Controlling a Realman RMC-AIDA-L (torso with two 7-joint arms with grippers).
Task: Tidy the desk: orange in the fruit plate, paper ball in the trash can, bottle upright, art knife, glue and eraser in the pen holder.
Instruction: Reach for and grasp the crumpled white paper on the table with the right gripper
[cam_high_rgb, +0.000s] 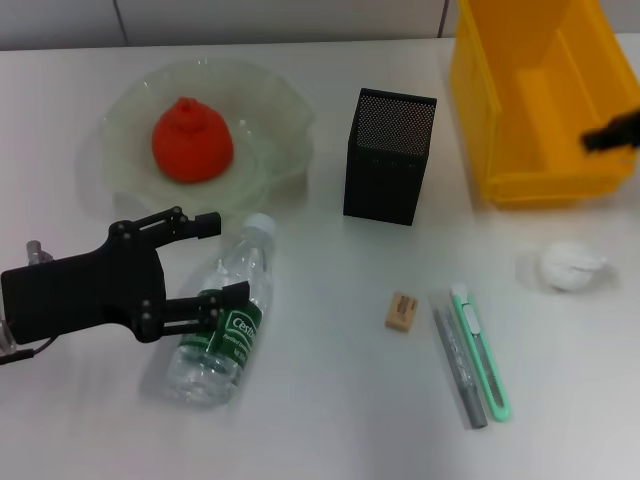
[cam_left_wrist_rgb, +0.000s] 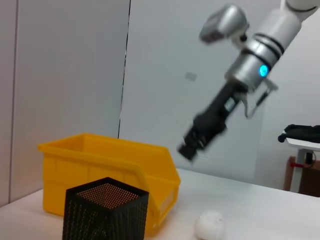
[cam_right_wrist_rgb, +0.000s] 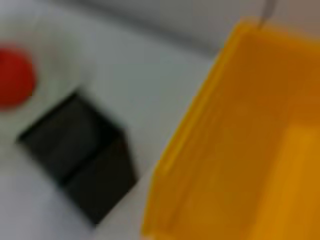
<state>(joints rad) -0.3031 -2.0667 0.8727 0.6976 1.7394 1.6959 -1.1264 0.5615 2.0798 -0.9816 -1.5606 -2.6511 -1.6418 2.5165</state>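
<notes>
Left gripper (cam_high_rgb: 212, 262): spread wide, holding nothing; one finger lies near the cap of the bottle, the other hovers above its green label.
Right gripper (cam_high_rgb: 612, 132): above the yellow bin at the right edge of the head view; I cannot tell if it is spread or closed.
Bottle (cam_high_rgb: 225, 312): lying on its side on the white table (cam_high_rgb: 320, 420), cap toward the plate.
Orange (cam_high_rgb: 192, 140): in the clear fruit plate (cam_high_rgb: 275, 100), far left.
Pen holder (cam_high_rgb: 389, 155): black mesh, upright, free table on its near side.
Yellow bin (cam_high_rgb: 500, 100): far right corner.
Paper ball (cam_high_rgb: 572, 265): on the table just in front of the bin.
Eraser (cam_high_rgb: 402, 310): alone, just beside the glue stick.
Glue stick (cam_high_rgb: 458, 368): grey, lying touching the art knife.
Art knife (cam_high_rgb: 481, 350): green, near the front edge.
</notes>
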